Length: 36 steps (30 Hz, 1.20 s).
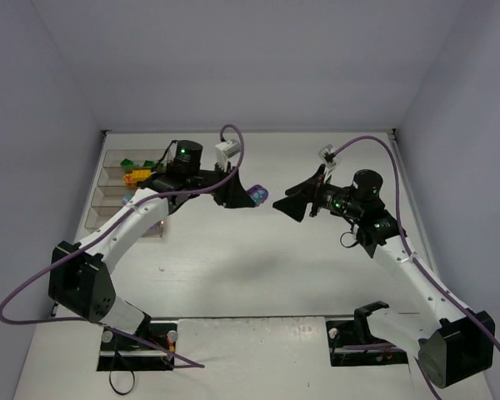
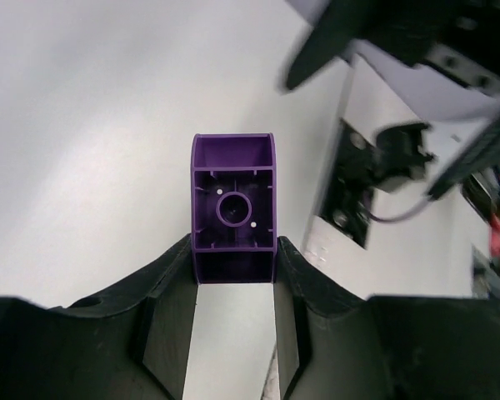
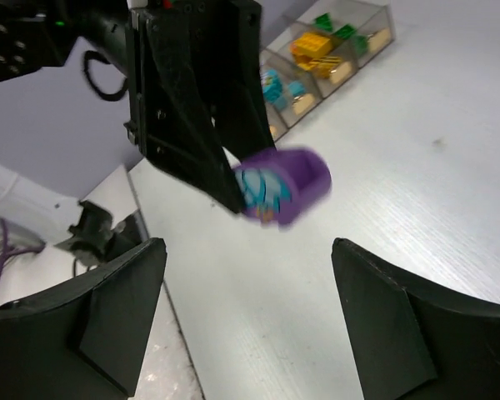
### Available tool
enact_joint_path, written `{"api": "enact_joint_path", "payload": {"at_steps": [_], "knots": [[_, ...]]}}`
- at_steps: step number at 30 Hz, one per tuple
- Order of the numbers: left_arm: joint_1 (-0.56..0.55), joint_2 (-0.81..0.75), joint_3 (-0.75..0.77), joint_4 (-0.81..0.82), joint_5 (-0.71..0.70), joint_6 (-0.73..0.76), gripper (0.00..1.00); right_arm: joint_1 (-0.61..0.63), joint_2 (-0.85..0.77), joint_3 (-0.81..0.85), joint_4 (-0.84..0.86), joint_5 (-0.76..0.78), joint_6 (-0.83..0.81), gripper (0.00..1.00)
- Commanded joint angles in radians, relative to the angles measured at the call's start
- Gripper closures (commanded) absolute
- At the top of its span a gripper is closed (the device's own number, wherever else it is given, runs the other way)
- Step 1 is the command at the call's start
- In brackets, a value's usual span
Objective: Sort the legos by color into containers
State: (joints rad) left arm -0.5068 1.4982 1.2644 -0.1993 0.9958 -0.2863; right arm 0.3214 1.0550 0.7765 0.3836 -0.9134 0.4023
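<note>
One hollow purple plastic brick (image 2: 233, 196) is clamped between the two fingers of the left pincer (image 2: 233, 254), over the white table (image 1: 258, 267). The right pincer (image 3: 246, 250) gapes wide, empty, facing it. One clear four-compartment box (image 1: 108, 179) stands well apart.

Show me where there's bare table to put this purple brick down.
Widest bare patch: the table between the grippers and the arm bases. Another strip runs along the back wall. Crowded: the far-left corner, containers under the left arm, and the gap between the left gripper, holding the purple brick, and the open right gripper.
</note>
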Motion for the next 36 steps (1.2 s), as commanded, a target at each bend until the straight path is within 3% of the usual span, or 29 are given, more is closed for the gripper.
{"api": "enact_joint_path", "payload": {"at_steps": [1, 5, 6, 10, 16, 28, 30, 34, 36], "knots": [[0.118, -0.096, 0.007, -0.081, -0.225, 0.009, 1.00, -0.010, -0.052, 0.055, -0.057, 0.161, -0.068, 0.23], [0.269, -0.171, -0.045, -0.150, -0.481, -0.076, 1.00, -0.013, -0.069, 0.053, -0.112, 0.275, -0.080, 0.23], [0.295, -0.194, -0.052, -0.188, -0.599, -0.095, 1.00, -0.013, -0.069, 0.052, -0.117, 0.294, -0.080, 0.23], [0.457, -0.217, -0.074, -0.308, -0.805, -0.288, 1.00, -0.013, -0.052, 0.044, -0.130, 0.358, -0.066, 0.23], [0.547, -0.219, -0.094, -0.483, -1.075, -0.540, 1.00, -0.015, -0.021, 0.046, -0.130, 0.357, -0.059, 0.23], [0.648, -0.053, -0.074, -0.588, -1.131, -0.721, 1.00, -0.015, -0.058, -0.014, -0.132, 0.366, -0.057, 0.22], [0.656, -0.024, -0.076, -0.571, -1.120, -0.740, 0.91, -0.015, -0.064, -0.019, -0.130, 0.366, -0.056, 0.22], [0.665, 0.002, -0.062, -0.562, -1.099, -0.761, 0.85, -0.015, -0.076, -0.023, -0.137, 0.369, -0.051, 0.22], [0.665, -0.001, -0.063, -0.557, -1.097, -0.769, 0.70, -0.015, -0.082, -0.026, -0.141, 0.369, -0.053, 0.22]]}}
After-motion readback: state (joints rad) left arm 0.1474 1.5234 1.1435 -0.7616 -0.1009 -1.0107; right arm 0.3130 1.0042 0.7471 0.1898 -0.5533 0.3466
